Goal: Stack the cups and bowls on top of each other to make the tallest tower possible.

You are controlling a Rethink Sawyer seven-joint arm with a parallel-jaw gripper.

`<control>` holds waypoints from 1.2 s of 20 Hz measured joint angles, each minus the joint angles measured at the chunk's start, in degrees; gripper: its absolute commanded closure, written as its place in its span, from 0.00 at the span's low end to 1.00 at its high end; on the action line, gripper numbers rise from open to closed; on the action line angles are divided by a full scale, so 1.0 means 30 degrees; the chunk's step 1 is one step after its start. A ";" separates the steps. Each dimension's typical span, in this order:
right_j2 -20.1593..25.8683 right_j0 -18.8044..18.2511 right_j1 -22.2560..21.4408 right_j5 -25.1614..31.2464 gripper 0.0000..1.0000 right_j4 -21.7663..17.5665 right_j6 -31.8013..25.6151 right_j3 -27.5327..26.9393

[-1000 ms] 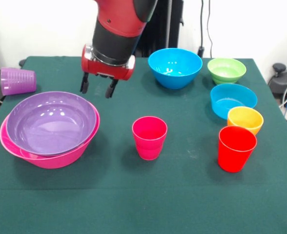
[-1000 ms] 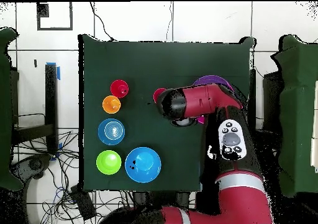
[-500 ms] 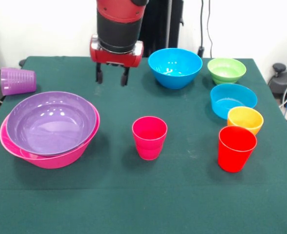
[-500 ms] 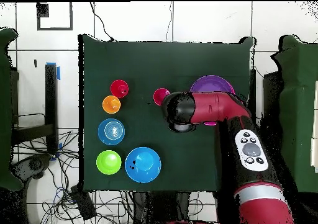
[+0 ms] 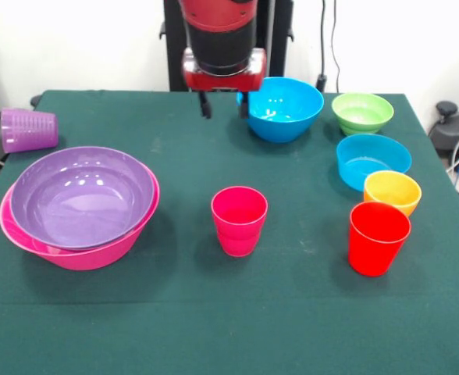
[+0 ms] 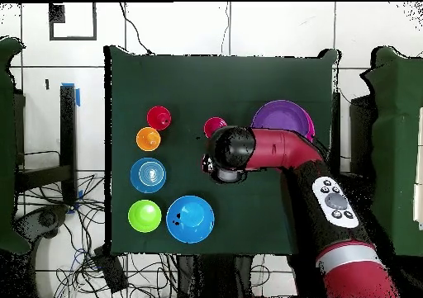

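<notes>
Plainly, cups (image 5: 240, 219) and bowls (image 5: 280, 108) bear no legible writing.

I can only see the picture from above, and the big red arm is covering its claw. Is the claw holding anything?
Observer: No. From the front, the gripper is open and empty, hanging in the air beside the large blue bowl.
Operator: I can count two cups. Are there any more?
Observer: Yes. A purple cup lies on its side near the table's edge, behind the big bowls.
Operator: Is the big purple bowl standing on the table?
Observer: No. The purple bowl sits nested inside the pink bowl.
</notes>
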 measured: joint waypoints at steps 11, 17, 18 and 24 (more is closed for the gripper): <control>0.0749 0.0044 -0.0004 0.0003 0.00 0.0807 0.0000 0.1274; 0.0105 0.0632 -0.0004 0.0002 0.00 0.0694 0.0002 0.1415; -0.0162 0.0848 -0.0004 0.0004 0.00 0.0625 0.0004 0.1418; -0.1724 0.1918 -0.0018 0.0131 0.00 0.0562 0.0004 0.1746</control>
